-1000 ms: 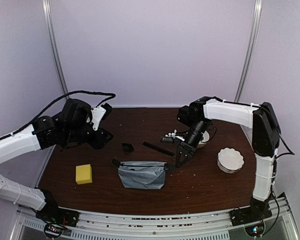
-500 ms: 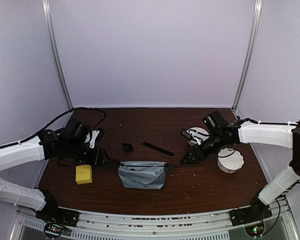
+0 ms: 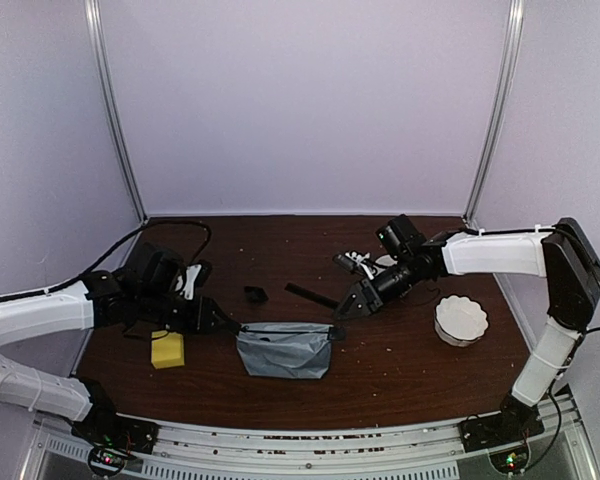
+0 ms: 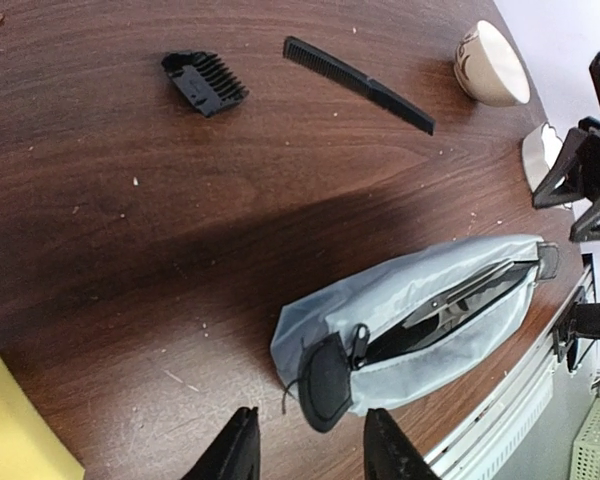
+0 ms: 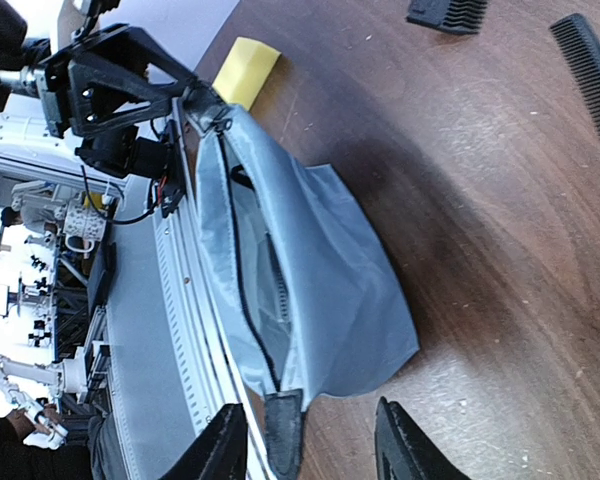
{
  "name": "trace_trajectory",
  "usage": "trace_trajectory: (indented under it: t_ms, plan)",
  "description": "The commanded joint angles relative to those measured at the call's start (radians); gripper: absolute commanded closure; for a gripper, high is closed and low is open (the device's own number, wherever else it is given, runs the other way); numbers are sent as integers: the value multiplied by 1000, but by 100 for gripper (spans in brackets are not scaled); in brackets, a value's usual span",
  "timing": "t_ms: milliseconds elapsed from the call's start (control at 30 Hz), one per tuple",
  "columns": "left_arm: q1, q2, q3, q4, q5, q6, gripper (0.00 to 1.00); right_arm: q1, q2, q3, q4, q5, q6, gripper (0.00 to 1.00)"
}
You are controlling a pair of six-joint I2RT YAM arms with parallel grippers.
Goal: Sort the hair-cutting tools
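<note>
Both spread: left gripper (image 4: 310, 432) and right gripper (image 5: 310, 415) at opposite pouch (image 3: 285, 350) ends (zip open). Comb (image 3: 313, 296) long axis runs far-left to near-right on tabletop (image 3: 400, 375).

The left arm (image 3: 35, 312) and the right arm (image 3: 490, 253) share one build: long, smooth white shells for the links, with chunky black housings at every joint. The largest housing on the right arm is a rounded black block (image 3: 572, 262) sitting above a white lower link. A thick black cable (image 3: 170, 224) loops over the black wrist section of the left arm. Each arm is bolted down on a squat black base (image 3: 113, 430), with small red and green lights (image 3: 107, 461) glowing just in front of it. The left gripper (image 4: 310, 452) and the right gripper (image 5: 310, 445) are matte black, each with two angular fingers (image 4: 238, 452) that narrow toward the tips.
</note>
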Motion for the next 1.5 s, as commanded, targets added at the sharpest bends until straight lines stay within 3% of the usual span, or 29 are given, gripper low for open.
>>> trace_trajectory:
  t_ms: [0, 267, 400, 533, 667, 833, 1067, 1233, 1467]
  plan:
    - [7, 21, -3, 103, 28, -18, 62, 15, -18, -17, -18, -62, -9, 55]
    - [7, 79, 8, 131, 56, -6, 72, 65, 18, 22, -128, -78, -84, 54]
    - [7, 82, 11, 121, 54, 3, 87, 83, 46, 62, -202, -71, -127, 64]
    - [7, 46, 6, 103, 37, 15, 100, 84, 46, 95, -236, -68, -138, 85]
    - [7, -122, -15, 70, -69, 23, 100, 70, 62, 236, -391, -90, -220, 95]
    - [24, -304, -83, -17, -273, 21, 100, 44, 134, 346, -491, -47, -252, 99]
    - [27, -252, -43, -60, -137, 52, 100, 41, 367, 654, -763, -88, -361, 100]
    - [27, -290, -41, -165, -199, 10, 100, 55, 425, 740, -733, -85, -303, 98]
    - [29, -314, -97, -207, -244, -15, 100, 95, 518, 818, -737, 43, -271, 96]
